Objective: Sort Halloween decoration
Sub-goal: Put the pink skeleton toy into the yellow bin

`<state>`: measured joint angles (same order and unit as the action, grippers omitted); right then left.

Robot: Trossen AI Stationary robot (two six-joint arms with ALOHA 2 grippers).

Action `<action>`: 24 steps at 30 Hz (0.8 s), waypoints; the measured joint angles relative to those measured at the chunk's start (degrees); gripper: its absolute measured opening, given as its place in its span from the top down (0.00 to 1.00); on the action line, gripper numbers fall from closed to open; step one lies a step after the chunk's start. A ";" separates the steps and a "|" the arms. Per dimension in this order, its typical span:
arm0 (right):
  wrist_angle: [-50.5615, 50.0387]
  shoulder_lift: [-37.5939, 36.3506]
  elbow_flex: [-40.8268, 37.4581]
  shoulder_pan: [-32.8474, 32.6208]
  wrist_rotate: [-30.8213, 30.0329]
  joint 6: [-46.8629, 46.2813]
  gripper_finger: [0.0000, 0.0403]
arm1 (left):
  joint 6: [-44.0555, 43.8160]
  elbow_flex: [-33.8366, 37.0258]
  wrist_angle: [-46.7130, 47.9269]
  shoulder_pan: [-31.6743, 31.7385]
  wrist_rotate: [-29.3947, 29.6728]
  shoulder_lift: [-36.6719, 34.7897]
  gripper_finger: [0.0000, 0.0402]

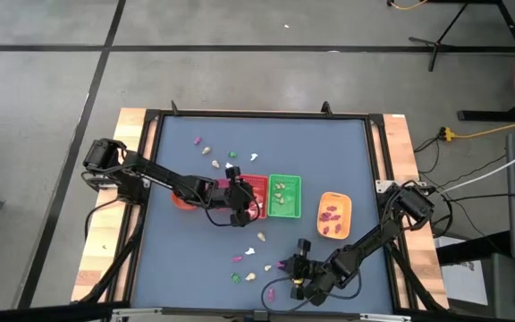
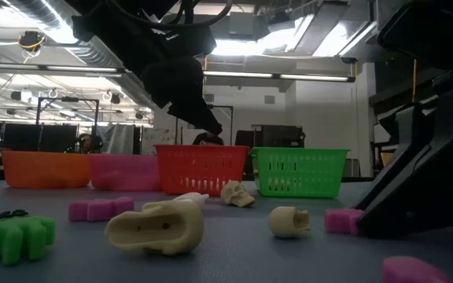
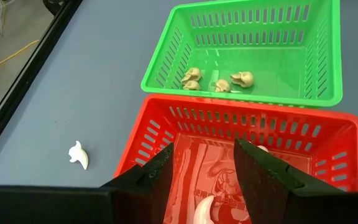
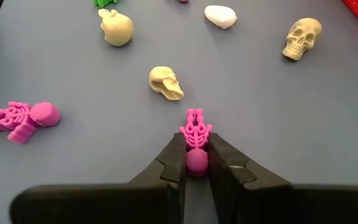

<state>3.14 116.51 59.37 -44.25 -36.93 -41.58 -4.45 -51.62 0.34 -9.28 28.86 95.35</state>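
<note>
Halloween decoration pieces lay loose on the blue table (image 1: 177, 161), and you had the right gripper (image 4: 196, 163) down at the near edge, its fingers closed on a pink skeleton (image 4: 196, 140) by the head end, rib end sticking out ahead. Probably gripped there because the round head gave the pads something to pinch. Just ahead of that claw sat a cream skull (image 4: 166, 83), further out a second skull (image 4: 303, 37) and a white piece (image 4: 220, 16); off to one side lay another pink skeleton (image 4: 22, 119), untouched.

Your left gripper (image 3: 204, 171) hung over the red basket (image 3: 328, 134), fingers apart, a pale white trinket (image 3: 204, 210) showing between and below them; whether it was gripped or already lying inside, you couldn't tell. Beyond that claw the green basket (image 3: 173, 62) held cream skulls (image 3: 219, 81), so colours seemed to go one per basket. Orange tray (image 1: 334, 216) held pink pieces.

Moulded Chinese characters on the red basket's floor.
</note>
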 joint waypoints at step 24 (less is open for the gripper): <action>-31.38 -22.59 -0.15 0.07 -1.05 9.06 0.87 | -0.02 0.00 0.00 0.00 -0.01 0.00 0.62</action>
<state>-28.24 93.92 59.22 -44.18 -37.98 -32.53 -4.47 -51.62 0.34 -9.28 28.84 95.35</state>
